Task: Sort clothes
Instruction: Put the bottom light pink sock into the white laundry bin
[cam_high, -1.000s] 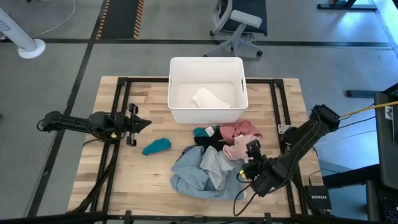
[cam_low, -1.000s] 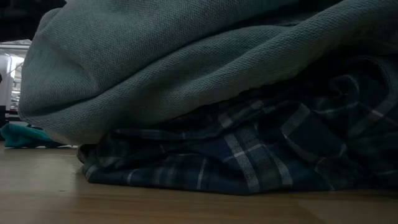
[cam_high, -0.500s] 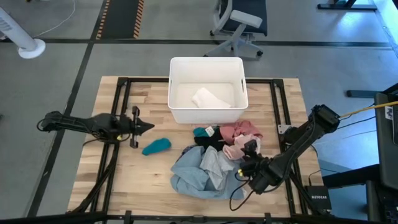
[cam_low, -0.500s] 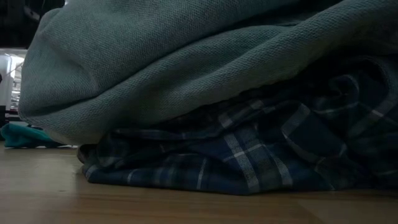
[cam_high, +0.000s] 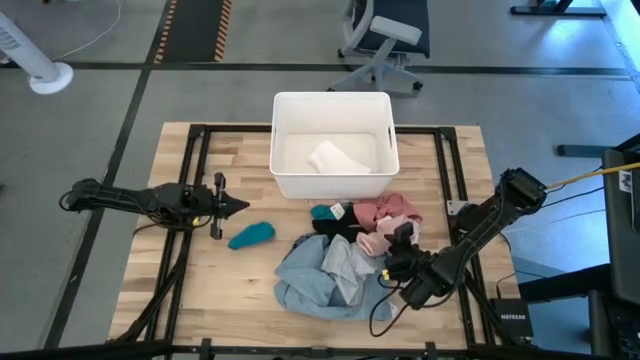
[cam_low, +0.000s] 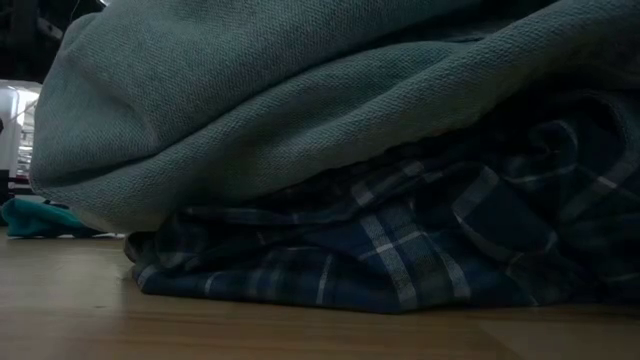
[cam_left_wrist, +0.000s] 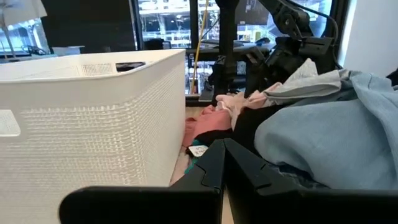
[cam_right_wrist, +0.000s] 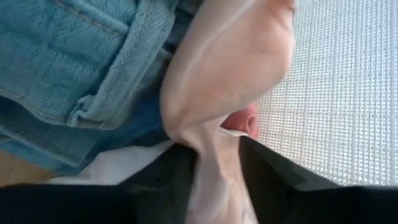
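Note:
The clothes lie in a pile right of the table's middle: a grey-blue shirt on top of a plaid shirt, a black piece, a pink piece and a pale pink piece. A teal piece lies apart on the left. A white piece lies in the white bin. My right gripper is at the pile's right edge, partly open and closing on the pale pink piece. My left gripper is shut and empty, left of the pile. A fold of the pale pink piece lies between my right gripper's two fingers, not yet pinched. The cloth bulges out beyond the fingertips and lies against the blue cloth of the pile. Whether it is one layer or several, I cannot tell.
The bin stands at the table's far middle, close behind the pile; its mesh wall fills about the left half of the left wrist view. Black frame rails run along the table's left and right sides. Bare wood shows at the near left.
My right arm has shifted a little toward the table's left, into the pile's edge, its gripper closing on the pale pink piece. My left gripper has come down slightly.

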